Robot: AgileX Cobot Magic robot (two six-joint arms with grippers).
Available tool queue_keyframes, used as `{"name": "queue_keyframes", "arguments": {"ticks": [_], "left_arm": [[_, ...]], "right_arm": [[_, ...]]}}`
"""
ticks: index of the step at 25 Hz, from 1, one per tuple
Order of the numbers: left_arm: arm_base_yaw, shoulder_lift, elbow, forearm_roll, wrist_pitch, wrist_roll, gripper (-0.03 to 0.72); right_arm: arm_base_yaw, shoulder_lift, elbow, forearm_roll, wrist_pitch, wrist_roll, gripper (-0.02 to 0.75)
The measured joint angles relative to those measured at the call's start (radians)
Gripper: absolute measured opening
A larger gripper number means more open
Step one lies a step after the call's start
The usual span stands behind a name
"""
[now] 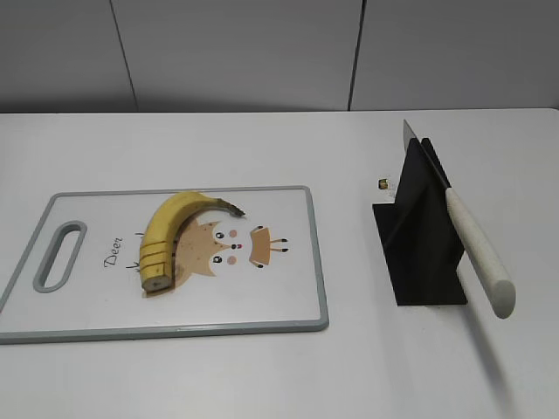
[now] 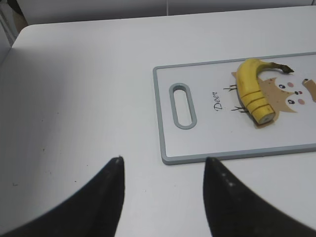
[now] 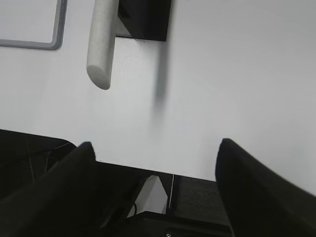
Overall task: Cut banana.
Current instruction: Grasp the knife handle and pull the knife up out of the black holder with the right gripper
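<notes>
The cutting board (image 1: 288,305) carried the banana (image 1: 170,227) over its deer print, blunt end already sliced; the knife (image 1: 472,240) rested in its black stand (image 1: 419,253), well apart. Both grippers, left (image 2: 163,165) and right (image 3: 153,148), hung spread and empty. The soft, bruisable fruit likely wanted gentle pinning at its firm middle.

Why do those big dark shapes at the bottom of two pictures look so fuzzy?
Left wrist view: the black fingers sit close to the lens, so they blur, while the curved yellow banana stays sharp. Right wrist view: same blur on its fingers; the pale knife handle casts a soft shadow.
</notes>
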Motion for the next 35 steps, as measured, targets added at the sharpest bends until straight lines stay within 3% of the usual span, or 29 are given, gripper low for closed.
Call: {"name": "queue_keyframes", "arguments": {"ticks": [7,10,26,35], "left_arm": [[0.000,0.000,0.000,0.000,0.000,0.000,0.501],[0.000,0.000,0.000,0.000,0.000,0.000,0.501],[0.000,0.000,0.000,0.000,0.000,0.000,0.499],[0.000,0.000,0.000,0.000,0.000,0.000,0.499]], "right_arm": [[0.237,0.143,-0.067,-0.175,0.004,0.180,0.569],[0.283,0.202,-0.102,-0.179,0.004,0.205,0.569],[0.289,0.410,-0.167,-0.046,-0.030,0.218,0.569],[0.289,0.560,-0.276,-0.061,-0.038,0.206,0.569]]}}
